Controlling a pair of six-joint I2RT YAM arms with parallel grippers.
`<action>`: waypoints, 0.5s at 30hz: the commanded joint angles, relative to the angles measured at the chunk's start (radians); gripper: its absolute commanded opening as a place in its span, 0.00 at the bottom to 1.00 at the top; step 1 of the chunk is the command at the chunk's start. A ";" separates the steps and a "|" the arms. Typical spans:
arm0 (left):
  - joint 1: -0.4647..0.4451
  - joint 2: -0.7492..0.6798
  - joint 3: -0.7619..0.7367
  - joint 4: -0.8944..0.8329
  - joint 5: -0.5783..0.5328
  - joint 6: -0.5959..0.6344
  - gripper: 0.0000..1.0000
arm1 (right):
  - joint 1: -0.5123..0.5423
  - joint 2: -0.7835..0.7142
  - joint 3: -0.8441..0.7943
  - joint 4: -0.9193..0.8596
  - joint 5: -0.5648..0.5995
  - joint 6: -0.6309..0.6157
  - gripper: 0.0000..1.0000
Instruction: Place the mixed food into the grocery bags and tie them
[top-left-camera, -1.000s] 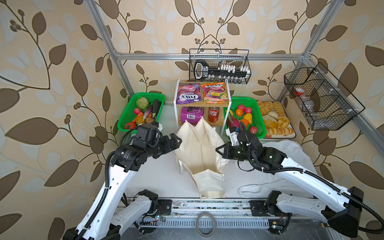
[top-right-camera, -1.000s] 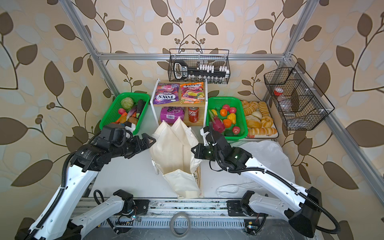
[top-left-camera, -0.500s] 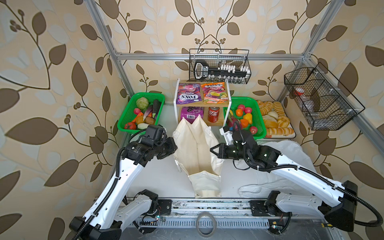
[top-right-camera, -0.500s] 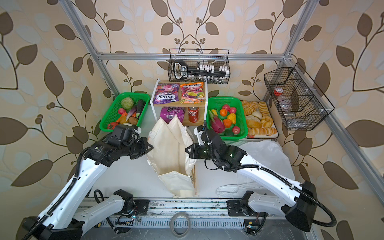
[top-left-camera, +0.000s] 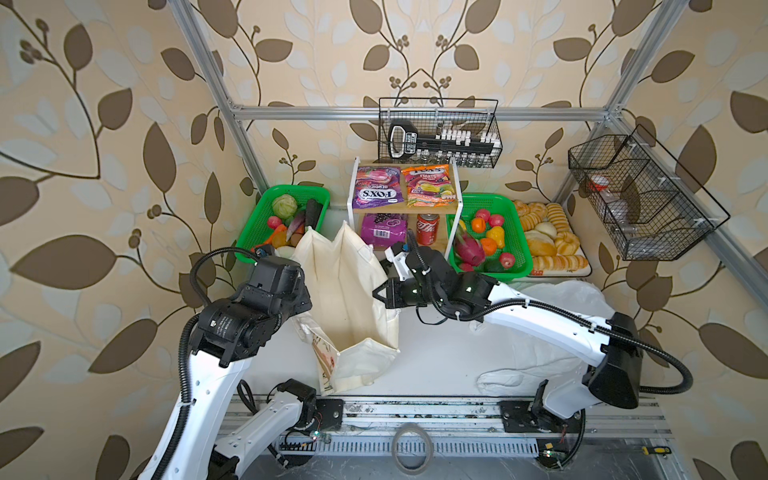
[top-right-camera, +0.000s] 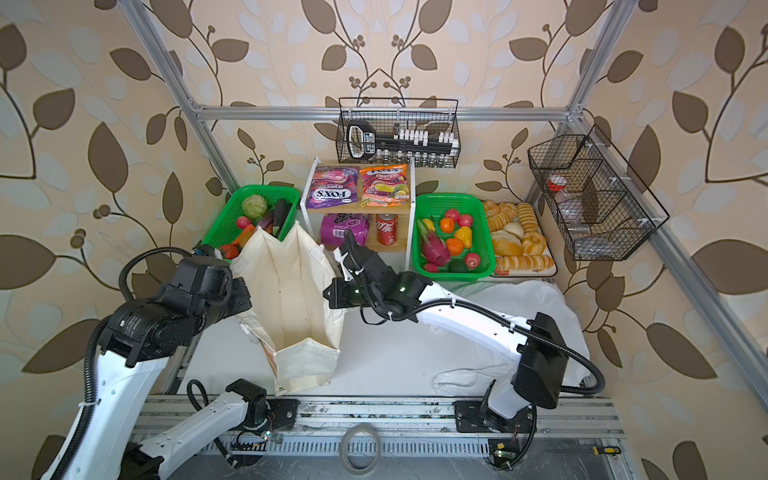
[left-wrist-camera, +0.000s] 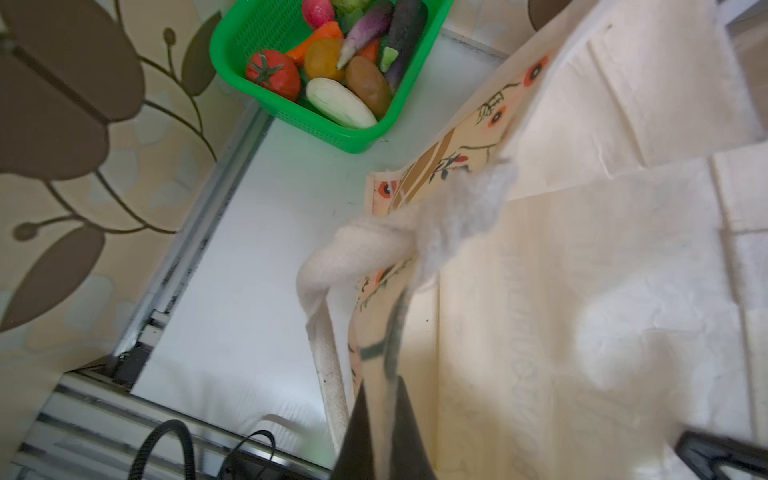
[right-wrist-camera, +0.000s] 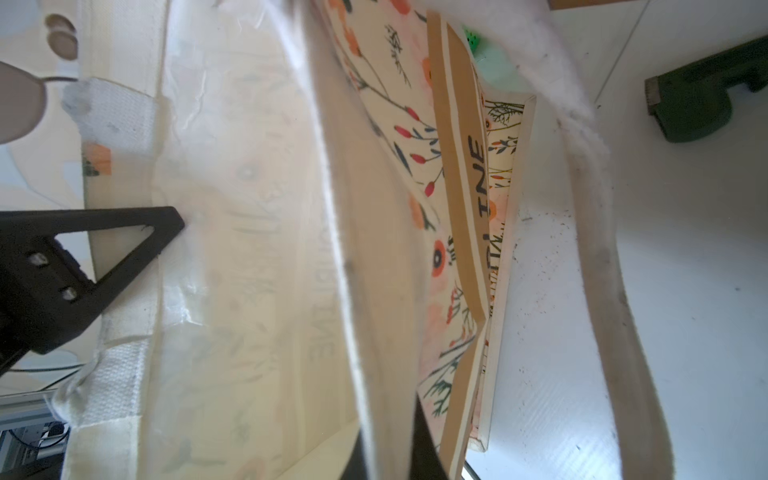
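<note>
We find the cream canvas tote (top-left-camera: 345, 299) at table centre, mouth wide, its rim pinched from both sides: left gripper (left-wrist-camera: 380, 401) clamped on one edge, right gripper (right-wrist-camera: 386, 440) on the opposite (dark letters "INE" show there). Behind, a shelf (top-left-camera: 352, 199) carries four items: Fox's Berries packet (top-left-camera: 376, 188), Fox's Fruits packet (top-left-camera: 430, 185), purple sweets packet (top-left-camera: 382, 226), Coca-Cola can (top-left-camera: 427, 229). Two green baskets flank it: vegetable basket (top-left-camera: 259, 220), fruit basket (top-left-camera: 492, 203). One white plastic bag (top-left-camera: 573, 299) lies beneath the right arm, bare tabletop (top-left-camera: 436, 353) between.
</note>
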 joint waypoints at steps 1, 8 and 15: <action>0.023 0.027 -0.012 0.013 -0.201 0.068 0.00 | 0.009 0.057 0.093 0.010 -0.008 -0.032 0.00; 0.182 0.077 -0.043 0.087 -0.053 0.159 0.23 | 0.010 0.089 0.150 -0.004 -0.029 -0.089 0.32; 0.233 0.058 -0.048 0.095 0.007 0.161 0.43 | -0.035 -0.107 0.082 0.018 0.132 -0.238 0.57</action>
